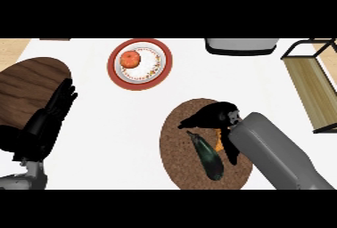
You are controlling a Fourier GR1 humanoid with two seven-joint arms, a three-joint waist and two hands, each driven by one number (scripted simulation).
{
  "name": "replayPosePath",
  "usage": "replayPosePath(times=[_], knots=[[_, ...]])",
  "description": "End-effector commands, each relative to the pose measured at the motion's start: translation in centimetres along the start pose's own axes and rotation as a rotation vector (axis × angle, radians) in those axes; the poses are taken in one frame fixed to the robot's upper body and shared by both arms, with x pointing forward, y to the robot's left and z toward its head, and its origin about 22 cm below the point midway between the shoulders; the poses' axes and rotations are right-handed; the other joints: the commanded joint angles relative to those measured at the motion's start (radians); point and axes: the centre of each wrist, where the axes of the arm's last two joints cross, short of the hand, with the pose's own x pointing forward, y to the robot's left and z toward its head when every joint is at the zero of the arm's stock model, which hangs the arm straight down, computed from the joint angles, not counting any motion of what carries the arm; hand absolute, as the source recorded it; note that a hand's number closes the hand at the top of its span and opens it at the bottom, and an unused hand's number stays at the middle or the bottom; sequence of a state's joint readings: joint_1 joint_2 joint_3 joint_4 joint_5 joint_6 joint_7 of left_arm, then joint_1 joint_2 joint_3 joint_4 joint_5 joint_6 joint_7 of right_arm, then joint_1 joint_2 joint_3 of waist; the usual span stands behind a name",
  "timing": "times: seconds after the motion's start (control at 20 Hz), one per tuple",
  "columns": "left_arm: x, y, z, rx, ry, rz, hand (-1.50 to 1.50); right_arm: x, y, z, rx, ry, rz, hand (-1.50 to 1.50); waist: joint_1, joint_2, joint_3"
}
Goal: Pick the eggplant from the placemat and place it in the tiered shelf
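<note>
Here the eggplant (207,156) lies on the placemat (176,147), just below and left of my right hand (214,116).

I see the eggplant stretched along the mat, its stem end close under the right hand's curled fingers, which hold nothing; whether they touch it I cannot tell. Well off to the left, my left hand (56,107) rests open, fingers up. Farther out, the tiered shelf (314,84) stands beyond and right of the right hand, and a plate (156,58) carrying an orange fruit (130,59) sits beyond and left.
</note>
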State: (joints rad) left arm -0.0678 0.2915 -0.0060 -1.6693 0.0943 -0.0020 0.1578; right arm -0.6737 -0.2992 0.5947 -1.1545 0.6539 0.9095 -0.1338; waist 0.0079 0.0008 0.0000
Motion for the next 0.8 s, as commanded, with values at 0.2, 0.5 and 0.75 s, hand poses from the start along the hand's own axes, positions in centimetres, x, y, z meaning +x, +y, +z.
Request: replayPosePath(times=[0.2,0.5,0.75], knots=[[1.1,-0.4,0.5,-0.012,-0.004,0.010,0.00,-0.1,1.8,-1.7,0.061,-0.013,-0.007,-1.50,-0.001,-0.001,0.000],[2.3,1.7,-0.4,-0.009,-0.014,0.005,0.00,-1.5,3.0,-2.3,0.112,-0.001,0.012,-1.50,0.003,0.000,0.000],[-0.7,-0.7,0.6,0.001,0.000,0.001,0.00,-2.8,5.7,-3.6,0.156,-0.011,-0.014,-1.50,0.005,0.003,0.000]])
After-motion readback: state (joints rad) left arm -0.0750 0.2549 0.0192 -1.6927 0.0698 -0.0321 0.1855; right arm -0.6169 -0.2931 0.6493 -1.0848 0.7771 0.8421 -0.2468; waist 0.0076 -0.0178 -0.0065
